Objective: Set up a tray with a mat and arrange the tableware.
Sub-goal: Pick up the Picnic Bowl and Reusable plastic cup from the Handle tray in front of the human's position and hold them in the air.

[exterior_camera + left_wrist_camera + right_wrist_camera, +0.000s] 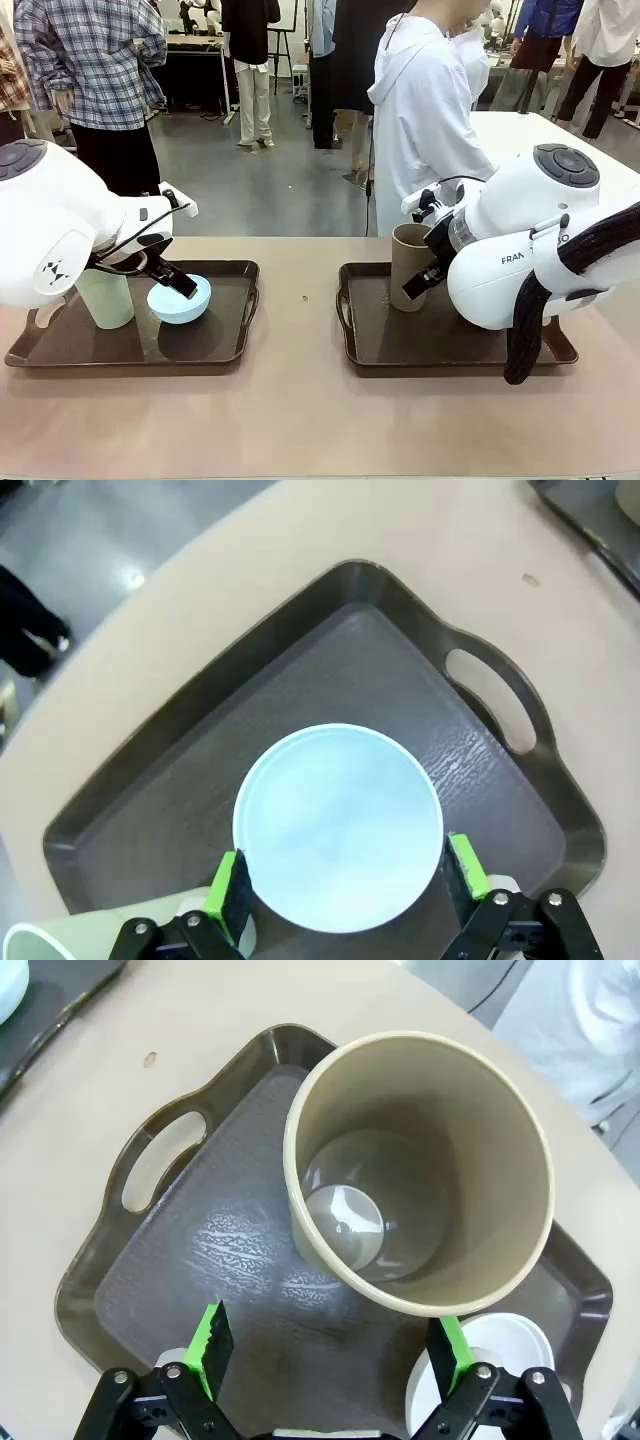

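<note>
Two dark brown trays sit on the table. The left tray point(235, 268) holds a pale green cup point(105, 298) and a light blue bowl point(182, 302). My left gripper point(178, 281) hangs over that bowl; in the left wrist view the left gripper point(345, 878) is open, with one green pad on each side of the bowl point(338, 825). The right tray point(350, 305) carries an upright tan-brown cup point(408, 265). My right gripper point(330, 1350) is open just short of the cup point(420, 1170), and a white bowl point(505, 1355) lies beside it. I cannot make out a mat.
A person in a white top point(425, 110) stands at the far side of the table. A small speck point(305, 298) lies on the bare tabletop between the trays. The tray floors point(230, 1250) look dark and textured. The pale green cup's rim point(30, 942) shows beside my left fingers.
</note>
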Action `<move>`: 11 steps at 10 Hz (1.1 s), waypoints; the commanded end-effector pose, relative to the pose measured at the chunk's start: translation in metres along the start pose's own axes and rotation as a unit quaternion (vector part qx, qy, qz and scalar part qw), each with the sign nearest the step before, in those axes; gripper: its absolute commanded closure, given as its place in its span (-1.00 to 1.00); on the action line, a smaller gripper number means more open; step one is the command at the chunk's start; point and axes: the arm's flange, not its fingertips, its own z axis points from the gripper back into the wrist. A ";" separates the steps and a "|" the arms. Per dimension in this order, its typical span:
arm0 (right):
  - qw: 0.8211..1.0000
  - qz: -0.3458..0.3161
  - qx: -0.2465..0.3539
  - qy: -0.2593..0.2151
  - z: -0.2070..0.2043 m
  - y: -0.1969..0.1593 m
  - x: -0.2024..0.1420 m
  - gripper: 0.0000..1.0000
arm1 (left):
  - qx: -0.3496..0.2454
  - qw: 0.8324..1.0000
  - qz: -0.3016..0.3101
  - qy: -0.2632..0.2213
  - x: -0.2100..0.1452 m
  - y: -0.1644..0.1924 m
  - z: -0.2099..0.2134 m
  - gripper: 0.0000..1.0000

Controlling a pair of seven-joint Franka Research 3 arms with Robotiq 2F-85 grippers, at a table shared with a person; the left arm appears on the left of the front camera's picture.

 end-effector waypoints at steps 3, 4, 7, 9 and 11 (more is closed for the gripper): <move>1.000 0.000 0.000 0.000 0.000 0.000 0.000 -1.00 | 0.000 1.000 0.000 0.000 0.000 0.000 0.000 -1.00; 1.000 0.000 0.000 0.000 0.000 0.000 0.000 -1.00 | 0.000 1.000 0.000 0.000 0.000 0.000 0.000 -1.00; 1.000 0.000 0.000 0.000 0.000 0.000 0.000 -1.00 | 0.000 1.000 0.000 0.000 0.000 0.000 0.000 -1.00; 1.000 0.000 0.000 0.000 0.000 0.000 0.000 -1.00 | 0.000 1.000 0.000 0.000 0.000 0.000 0.000 -1.00; 1.000 0.000 0.000 0.000 0.000 0.000 0.000 -1.00 | 0.000 1.000 0.000 0.000 0.000 0.000 0.000 -1.00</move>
